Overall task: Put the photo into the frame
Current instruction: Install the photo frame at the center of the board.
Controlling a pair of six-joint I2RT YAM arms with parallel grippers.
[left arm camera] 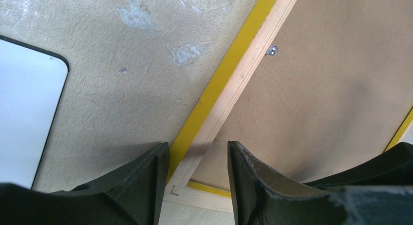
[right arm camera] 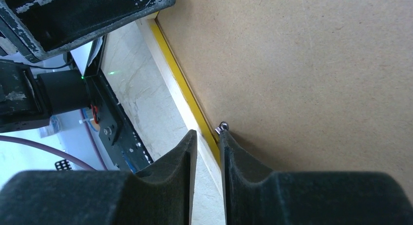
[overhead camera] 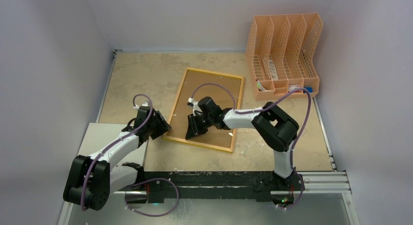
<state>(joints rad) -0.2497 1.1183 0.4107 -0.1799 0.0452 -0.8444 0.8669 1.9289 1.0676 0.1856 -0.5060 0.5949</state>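
The frame (overhead camera: 237, 113) lies back-up on the table, with yellow edges, a pale wood rail and a brown backing board (overhead camera: 209, 91) inside it. The photo is hidden. My left gripper (overhead camera: 163, 130) is at the frame's near-left corner. Its jaws (left arm camera: 198, 149) are open, one finger outside the rail (left arm camera: 229, 88) and one over the board. My right gripper (overhead camera: 195, 130) is over the near edge. Its jaws (right arm camera: 208, 135) are narrowly open above the yellow rail (right arm camera: 182, 88), and the right fingertip touches a small metal tab (right arm camera: 223, 126).
A peach file rack (overhead camera: 285, 54) stands at the back right. A grey-white flat panel (overhead camera: 104, 137) lies left of the frame, under my left arm, and also shows in the left wrist view (left arm camera: 24, 108). The black base rail (overhead camera: 219, 181) runs along the near edge.
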